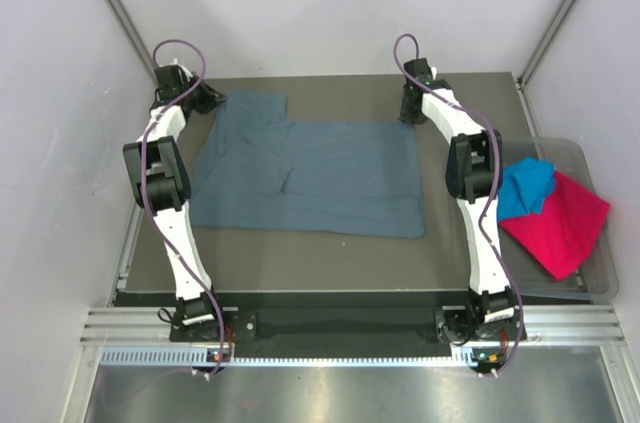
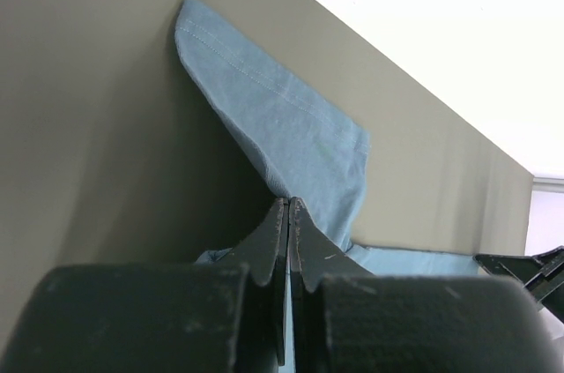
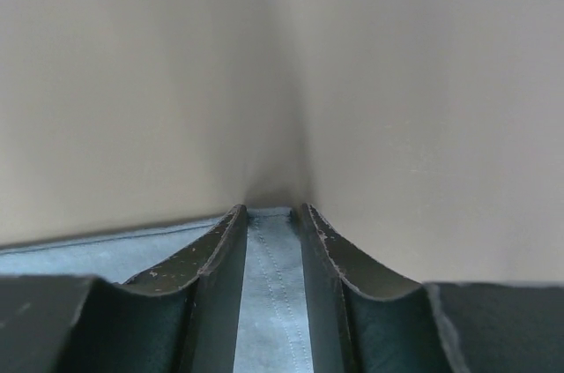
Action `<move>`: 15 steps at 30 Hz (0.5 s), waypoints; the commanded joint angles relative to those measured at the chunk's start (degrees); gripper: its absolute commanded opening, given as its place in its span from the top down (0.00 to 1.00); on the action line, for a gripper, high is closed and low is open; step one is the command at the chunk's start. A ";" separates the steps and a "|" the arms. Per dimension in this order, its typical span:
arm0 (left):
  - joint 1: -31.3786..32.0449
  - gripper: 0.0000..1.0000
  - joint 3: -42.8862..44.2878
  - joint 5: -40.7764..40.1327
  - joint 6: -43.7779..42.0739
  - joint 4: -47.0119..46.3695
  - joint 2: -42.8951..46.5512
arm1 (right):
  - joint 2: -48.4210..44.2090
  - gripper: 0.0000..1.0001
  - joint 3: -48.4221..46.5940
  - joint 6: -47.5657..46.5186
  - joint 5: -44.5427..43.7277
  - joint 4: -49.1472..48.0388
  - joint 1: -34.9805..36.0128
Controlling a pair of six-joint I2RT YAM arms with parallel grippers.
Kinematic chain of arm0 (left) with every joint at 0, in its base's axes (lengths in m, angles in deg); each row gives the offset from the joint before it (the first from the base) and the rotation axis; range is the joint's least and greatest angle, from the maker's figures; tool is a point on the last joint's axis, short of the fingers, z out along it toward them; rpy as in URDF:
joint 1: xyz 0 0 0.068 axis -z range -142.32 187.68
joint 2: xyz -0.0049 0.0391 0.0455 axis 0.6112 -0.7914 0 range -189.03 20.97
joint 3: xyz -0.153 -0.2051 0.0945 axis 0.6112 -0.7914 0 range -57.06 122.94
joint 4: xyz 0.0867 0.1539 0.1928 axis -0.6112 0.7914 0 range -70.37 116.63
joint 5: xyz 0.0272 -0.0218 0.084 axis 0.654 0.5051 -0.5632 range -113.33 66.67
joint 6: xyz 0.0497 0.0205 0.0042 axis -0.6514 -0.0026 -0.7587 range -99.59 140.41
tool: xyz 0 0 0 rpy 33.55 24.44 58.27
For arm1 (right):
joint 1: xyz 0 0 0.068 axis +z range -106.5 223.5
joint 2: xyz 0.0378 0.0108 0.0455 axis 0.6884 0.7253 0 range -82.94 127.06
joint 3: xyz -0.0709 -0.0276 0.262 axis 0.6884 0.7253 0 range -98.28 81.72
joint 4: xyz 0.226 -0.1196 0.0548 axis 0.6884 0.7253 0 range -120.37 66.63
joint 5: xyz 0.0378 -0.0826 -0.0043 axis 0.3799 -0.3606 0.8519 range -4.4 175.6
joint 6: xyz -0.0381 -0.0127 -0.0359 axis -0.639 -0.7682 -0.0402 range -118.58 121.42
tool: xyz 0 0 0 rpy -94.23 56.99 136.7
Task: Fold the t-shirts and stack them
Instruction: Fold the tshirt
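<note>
slate-blue t-shirt lies spread flat on the table, mid-frame. at its sleeve, upper left of the frame, the left jaws are pressed together, pinching the cloth. at its upper right corner the right jaws stand apart astride the hem.

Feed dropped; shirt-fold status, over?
Left gripper shut on dusty slate-blue cloth t-shirt sleeve. Right gripper open, straddling its stitched edge. Turquoise tee and magenta tee aside in clear plastic tub.
</note>
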 commanded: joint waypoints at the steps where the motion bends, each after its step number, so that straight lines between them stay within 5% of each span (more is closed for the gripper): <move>1: -0.25 1.00 0.19 0.95 -0.63 -3.56 -0.63 | 2.35 0.69 -2.12 -1.59 -2.18 2.55 0.82; 7: -0.52 1.00 -0.42 1.48 -0.10 -3.20 -0.98 | 3.59 0.86 -3.79 -2.38 -2.18 2.90 0.91; 15: -0.52 1.00 3.88 2.97 -1.07 1.80 -3.09 | 2.01 0.94 -3.87 -3.70 -0.68 0.97 0.91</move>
